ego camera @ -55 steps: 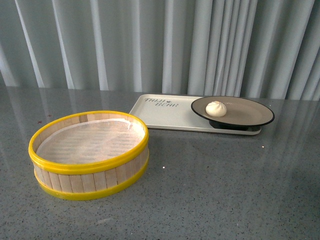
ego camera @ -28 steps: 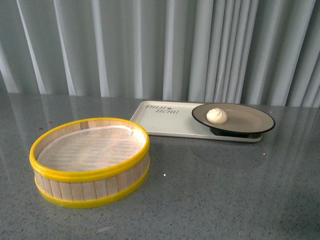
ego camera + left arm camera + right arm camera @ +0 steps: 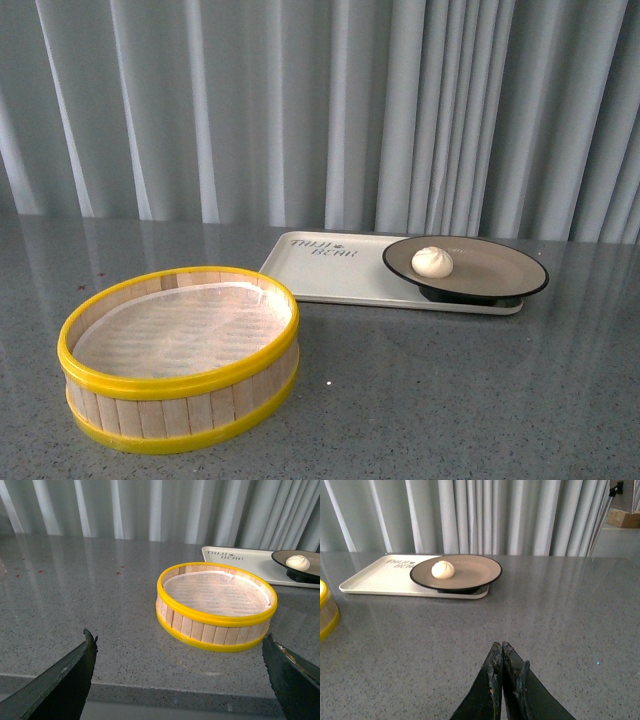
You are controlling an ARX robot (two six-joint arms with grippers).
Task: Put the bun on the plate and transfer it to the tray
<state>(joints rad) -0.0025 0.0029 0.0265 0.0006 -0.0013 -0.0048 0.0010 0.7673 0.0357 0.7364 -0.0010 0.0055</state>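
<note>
A grey speckled worktop (image 3: 450,390) carries everything, with pale pleated curtains (image 3: 300,110) hanging behind its far edge. The largest thing on it is a round steamer basket (image 3: 180,355) with wooden slat walls and yellow rims, standing toward the near left part of the worktop, its white liner bare.

Behind it and to the right, near the far edge, lies the cream tray (image 3: 340,270). Its long axis runs along the far edge, left to right, and its printed lettering sits at the left end.

The plate (image 3: 495,268), beige inside with a black rim, sits on the right end of the tray, its rim reaching slightly past the tray's right end. The bun (image 3: 432,262) rests on the plate, left of the plate's middle, upright with its pleated top upward.

In the left wrist view the left gripper (image 3: 177,672) has its dark fingers spread wide apart over the near edge of the worktop, holding nothing. In the right wrist view the right gripper (image 3: 502,667) has its fingers pressed together with nothing between them, well apart from the tray.
</note>
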